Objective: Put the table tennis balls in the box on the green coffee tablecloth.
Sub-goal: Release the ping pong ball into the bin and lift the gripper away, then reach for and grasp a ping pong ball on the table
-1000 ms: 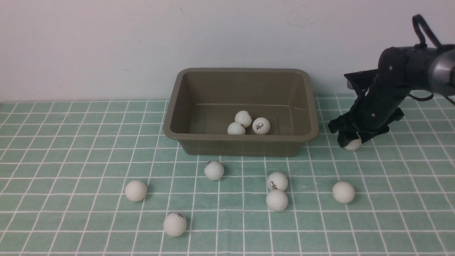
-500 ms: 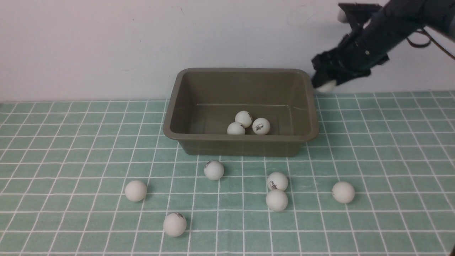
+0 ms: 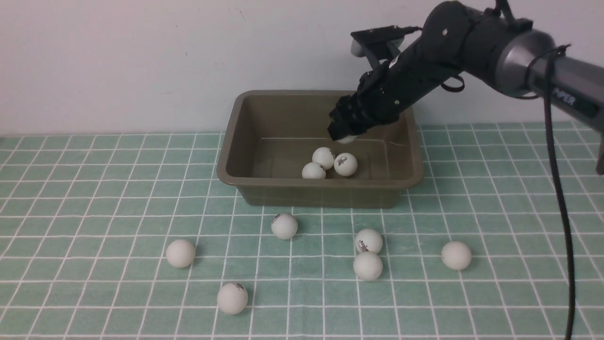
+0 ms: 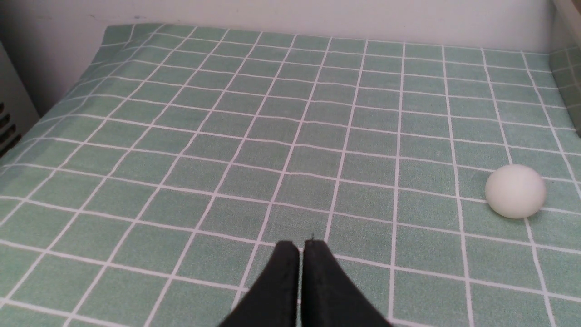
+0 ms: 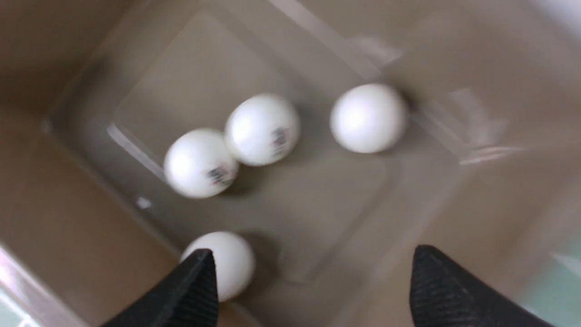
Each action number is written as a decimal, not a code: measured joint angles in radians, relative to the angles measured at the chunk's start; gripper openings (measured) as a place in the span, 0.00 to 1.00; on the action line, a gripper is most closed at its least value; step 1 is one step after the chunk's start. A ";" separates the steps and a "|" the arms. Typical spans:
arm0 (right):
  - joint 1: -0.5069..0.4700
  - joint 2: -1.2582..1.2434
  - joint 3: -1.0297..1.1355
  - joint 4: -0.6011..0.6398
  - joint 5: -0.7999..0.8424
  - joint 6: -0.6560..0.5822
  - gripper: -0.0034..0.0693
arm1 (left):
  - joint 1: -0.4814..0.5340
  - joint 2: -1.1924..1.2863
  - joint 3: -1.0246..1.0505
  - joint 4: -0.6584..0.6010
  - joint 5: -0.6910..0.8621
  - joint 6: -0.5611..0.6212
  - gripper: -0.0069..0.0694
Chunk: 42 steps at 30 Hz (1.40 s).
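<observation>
"PIPER" on the right arm (image 3: 565,97); logos on the table tennis balls (image 3: 346,165) illegible.

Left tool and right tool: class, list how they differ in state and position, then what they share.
The left tool is shut, jaws pressed together; the right tool is open, jaws wide apart. The left tool hangs over bare green tablecloth; the right tool hangs over the box, a table tennis ball beside one jaw. Both have black tapered jaws and grip nothing.

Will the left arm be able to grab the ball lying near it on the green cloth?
Probably yes. The table tennis ball lies alone on the tablecloth, nothing between it and the left gripper. The gripper is shut, so it must open first.
</observation>
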 joint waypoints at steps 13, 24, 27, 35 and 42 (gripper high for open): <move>-0.062 -0.480 0.140 -0.178 0.031 0.119 0.75 | 0.000 0.000 0.000 0.000 0.000 0.000 0.09; -0.109 -0.736 0.562 -0.191 0.036 0.165 0.75 | 0.000 0.000 0.000 0.000 0.000 0.000 0.09; -0.109 -0.742 0.689 -0.178 0.024 0.165 0.75 | 0.000 0.000 0.000 0.000 0.000 0.000 0.09; -0.109 -0.739 1.033 -0.161 -0.315 0.165 0.75 | 0.000 0.000 0.000 0.000 0.000 0.000 0.09; -0.109 -0.718 1.195 -0.148 -0.502 0.166 0.75 | 0.000 0.000 0.000 0.000 0.000 0.000 0.09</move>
